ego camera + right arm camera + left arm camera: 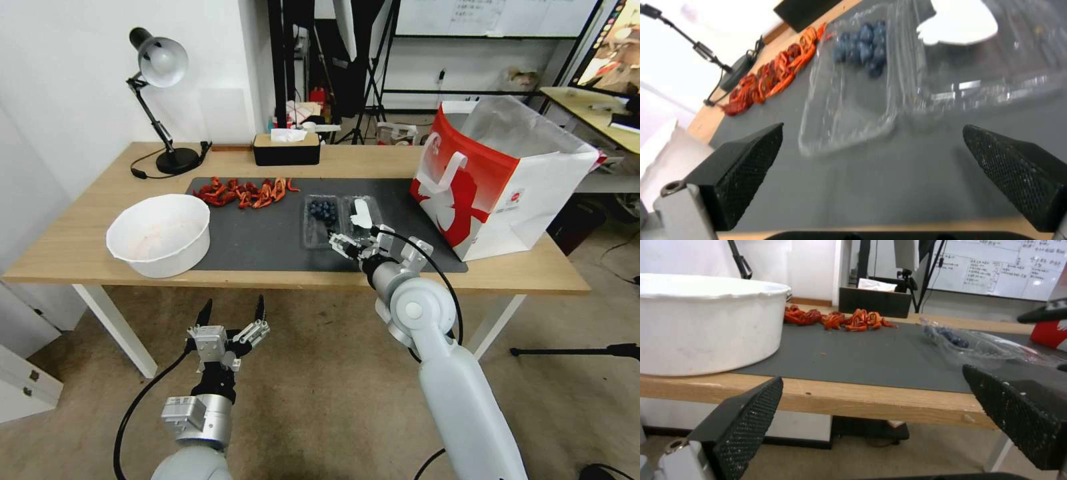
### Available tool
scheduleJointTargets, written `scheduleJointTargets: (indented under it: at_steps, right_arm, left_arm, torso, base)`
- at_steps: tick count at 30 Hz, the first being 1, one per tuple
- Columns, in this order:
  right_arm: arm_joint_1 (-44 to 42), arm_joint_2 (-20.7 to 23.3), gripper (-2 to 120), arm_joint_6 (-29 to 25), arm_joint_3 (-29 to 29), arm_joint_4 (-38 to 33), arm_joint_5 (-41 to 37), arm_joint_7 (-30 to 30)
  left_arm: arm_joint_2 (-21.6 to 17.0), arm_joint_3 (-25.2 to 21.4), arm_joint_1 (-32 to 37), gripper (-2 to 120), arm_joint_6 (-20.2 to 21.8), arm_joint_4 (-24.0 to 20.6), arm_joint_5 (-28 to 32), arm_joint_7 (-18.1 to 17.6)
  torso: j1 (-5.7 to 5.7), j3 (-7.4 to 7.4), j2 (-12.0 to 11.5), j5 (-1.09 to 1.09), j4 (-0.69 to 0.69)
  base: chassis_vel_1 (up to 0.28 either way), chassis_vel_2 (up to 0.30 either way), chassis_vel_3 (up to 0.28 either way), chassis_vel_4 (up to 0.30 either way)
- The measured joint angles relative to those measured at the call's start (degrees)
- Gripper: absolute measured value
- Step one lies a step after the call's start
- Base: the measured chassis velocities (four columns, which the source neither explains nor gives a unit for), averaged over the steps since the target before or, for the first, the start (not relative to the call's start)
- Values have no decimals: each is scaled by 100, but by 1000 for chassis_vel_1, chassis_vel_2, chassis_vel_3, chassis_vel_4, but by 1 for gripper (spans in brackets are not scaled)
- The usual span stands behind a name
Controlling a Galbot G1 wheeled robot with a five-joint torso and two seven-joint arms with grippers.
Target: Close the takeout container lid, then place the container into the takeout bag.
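The takeout container (321, 221) lies open on the dark mat, a clear clamshell with blueberries (862, 46) in one half. Its lid (364, 217) lies flat beside it toward the bag, showing a white label (958, 25). My right gripper (357, 236) hovers open just in front of the container, at the mat's near edge; in the right wrist view the gripper (872, 126) faces the hinge between tray (849, 100) and lid (991, 70). The takeout bag (500, 180) stands open at the table's right end. My left gripper (231, 311) is held open in front of the table's front edge.
A white bowl (160, 233) sits on the table's left, with a row of red crayfish (243, 192) on the mat (267, 240) behind it. A black tissue box (287, 149) and a desk lamp (163, 100) stand at the back.
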State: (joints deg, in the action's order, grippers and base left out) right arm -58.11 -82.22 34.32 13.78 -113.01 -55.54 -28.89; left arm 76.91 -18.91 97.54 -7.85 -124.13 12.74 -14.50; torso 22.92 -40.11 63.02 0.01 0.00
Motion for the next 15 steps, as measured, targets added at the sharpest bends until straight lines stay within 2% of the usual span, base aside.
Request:
scheduleJointTargets:
  at_steps: [2,4,5,7,8,9,12,13,15]
  right_arm:
    - [-114,52,100,-26,-7,-107,61,60]
    - [-427,201,100,-349,-37,-392,610,426]
    - [-427,201,100,-349,-37,-392,610,426]
    - [-664,334,100,-712,-44,-543,1268,775]
    - [-892,458,100,-1070,-41,-671,1846,1094]
    - [-892,458,100,-1070,-41,-671,1846,1094]
    - [-1454,756,100,-2065,70,-888,3132,1561]
    - [-1454,756,100,-2065,70,-888,3132,1561]
    - [-1847,868,100,-2698,186,-994,3862,1750]
  left_arm:
    - [-6,-3,-2,100,0,0,4,-6]
    - [-22,-12,-3,100,0,-8,23,-7]
    - [-22,-12,-3,100,0,-8,23,-7]
    - [-28,-16,-4,100,0,-16,32,-5]
    - [-30,-17,-7,100,0,-21,37,0]
    - [-30,-17,-7,100,0,-21,37,0]
    - [-33,-25,-2,100,-16,-40,40,9]
    - [-33,-25,-2,100,-16,-40,40,9]
    - [-34,-50,1,100,-27,-63,52,21]
  torso:
    - [0,0,0,0,1]
    - [-1,0,0,0,0]
    - [-1,0,0,0,0]
    - [-1,0,1,-1,0]
    - [-2,0,2,0,0]
    - [-2,0,2,0,0]
    - [-1,0,2,0,0]
    - [-1,0,2,0,0]
    - [-1,0,2,0,-1]
  base:
    - [0,0,0,0]
    - [0,0,0,0]
    - [0,0,0,0]
    - [0,0,0,0]
    - [0,0,0,0]
    - [0,0,0,0]
    - [0,0,0,0]
    - [0,0,0,0]
    - [0,0,0,0]
